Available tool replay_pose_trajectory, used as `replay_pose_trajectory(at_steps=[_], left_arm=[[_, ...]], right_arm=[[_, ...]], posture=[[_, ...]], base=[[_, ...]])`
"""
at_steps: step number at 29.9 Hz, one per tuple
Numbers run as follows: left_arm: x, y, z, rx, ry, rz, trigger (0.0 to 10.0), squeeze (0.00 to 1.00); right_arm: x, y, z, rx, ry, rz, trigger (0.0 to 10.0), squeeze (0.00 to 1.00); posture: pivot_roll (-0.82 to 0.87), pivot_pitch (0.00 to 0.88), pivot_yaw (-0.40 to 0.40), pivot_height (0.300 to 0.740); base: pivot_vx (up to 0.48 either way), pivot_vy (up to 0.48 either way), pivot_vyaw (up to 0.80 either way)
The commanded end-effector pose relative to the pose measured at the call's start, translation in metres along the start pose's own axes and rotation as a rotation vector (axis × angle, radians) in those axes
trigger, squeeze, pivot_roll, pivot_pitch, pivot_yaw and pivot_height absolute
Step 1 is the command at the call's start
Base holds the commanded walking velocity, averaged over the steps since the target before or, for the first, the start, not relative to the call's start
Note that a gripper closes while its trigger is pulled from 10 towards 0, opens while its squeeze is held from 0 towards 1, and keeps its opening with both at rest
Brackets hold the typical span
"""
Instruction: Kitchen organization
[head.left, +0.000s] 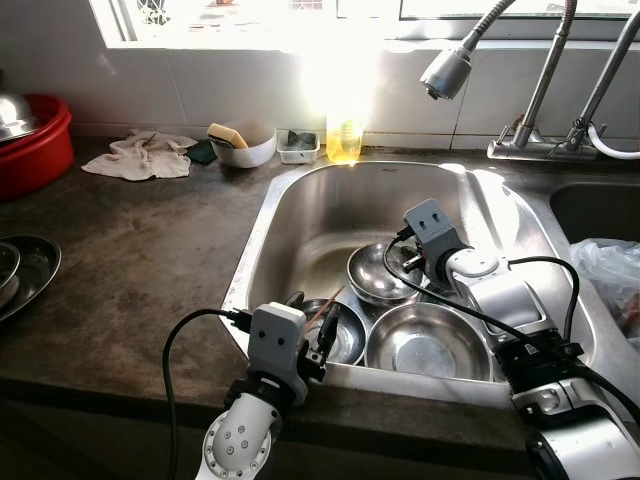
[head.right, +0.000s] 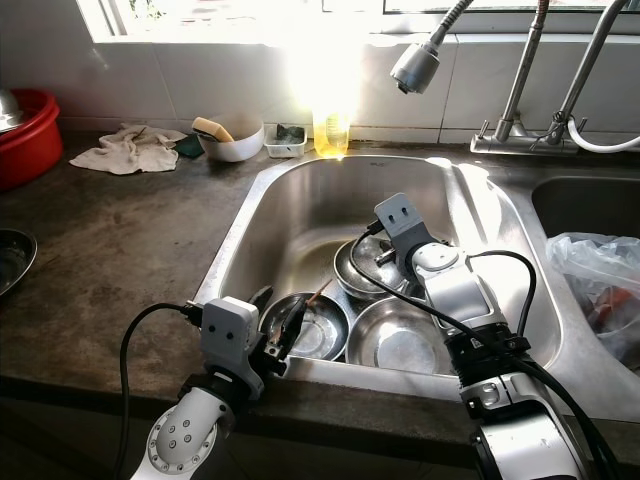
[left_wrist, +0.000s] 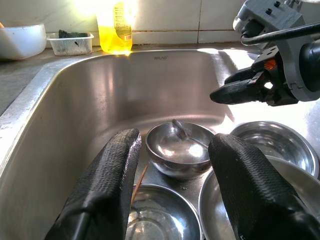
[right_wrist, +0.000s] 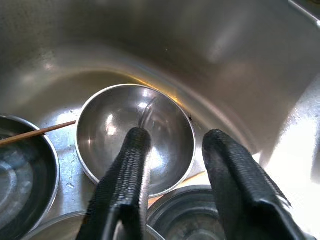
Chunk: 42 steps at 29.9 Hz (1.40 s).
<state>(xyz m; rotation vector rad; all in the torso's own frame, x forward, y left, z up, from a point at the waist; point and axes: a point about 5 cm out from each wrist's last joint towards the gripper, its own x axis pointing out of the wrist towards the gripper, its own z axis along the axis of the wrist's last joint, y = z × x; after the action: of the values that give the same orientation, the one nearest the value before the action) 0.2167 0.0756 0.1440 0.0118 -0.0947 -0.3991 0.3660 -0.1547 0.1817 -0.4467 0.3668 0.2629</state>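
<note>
Steel bowl (right_wrist: 135, 137) in sink (head.left: 330, 200), just under right hand (right_wrist: 172, 165), fingers apart, left hand (left_wrist: 172, 185) apart nearby

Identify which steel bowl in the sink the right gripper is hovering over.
The small round steel bowl with a spoon in it, farthest back in the sink. The open right gripper hangs just above it; the other steel bowls sit nearer the front rim.

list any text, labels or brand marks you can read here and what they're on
Stamped brand mark on the back wall of the sink: too small and faint to read.
Label on the yellow dish soap bottle: printed lines show, but blurred and washed out by glare, unreadable.
No other text can be made out.
</note>
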Motion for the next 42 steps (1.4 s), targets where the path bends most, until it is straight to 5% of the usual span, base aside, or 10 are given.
replay_pose_trajectory(at_steps=[1,4,5,16,25,42], left_arm=[[-0.002,0.001,-0.001,0.002,0.008,0.007,10.0,0.00],[-0.002,0.003,-0.001,0.003,0.011,0.027,10.0,0.00],[-0.002,0.005,-0.001,0.006,0.016,0.038,10.0,0.00],[-0.001,0.009,-0.002,0.009,0.020,0.034,10.0,0.00],[-0.002,0.016,0.001,0.016,0.005,0.053,10.0,0.00],[-0.005,0.015,0.000,0.006,0.014,0.048,10.0,0.00]], right_arm=[[-0.003,-0.003,0.005,0.006,-0.033,-0.015,10.0,1.00],[-0.009,-0.005,0.011,0.066,-0.107,-0.051,10.0,1.00],[-0.016,-0.007,0.018,0.085,-0.186,-0.090,10.0,0.00],[-0.069,-0.009,0.023,0.226,-0.458,-0.263,10.0,0.00],[-0.116,0.029,-0.004,0.333,-0.573,-0.262,10.0,0.00],[-0.121,0.044,-0.018,0.382,-0.528,-0.268,10.0,0.00]], posture=[[0.09,0.077,-0.002,0.740],[0.09,0.079,-0.004,0.740],[0.09,0.079,-0.004,0.740],[0.07,0.082,0.012,0.740],[0.07,0.075,0.019,0.740],[0.07,0.063,0.023,0.740]], base=[[0.000,0.000,0.00],[0.000,0.000,0.00],[0.000,0.000,0.00],[0.000,0.000,0.00],[0.000,0.000,0.00],[0.000,0.000,0.00]])
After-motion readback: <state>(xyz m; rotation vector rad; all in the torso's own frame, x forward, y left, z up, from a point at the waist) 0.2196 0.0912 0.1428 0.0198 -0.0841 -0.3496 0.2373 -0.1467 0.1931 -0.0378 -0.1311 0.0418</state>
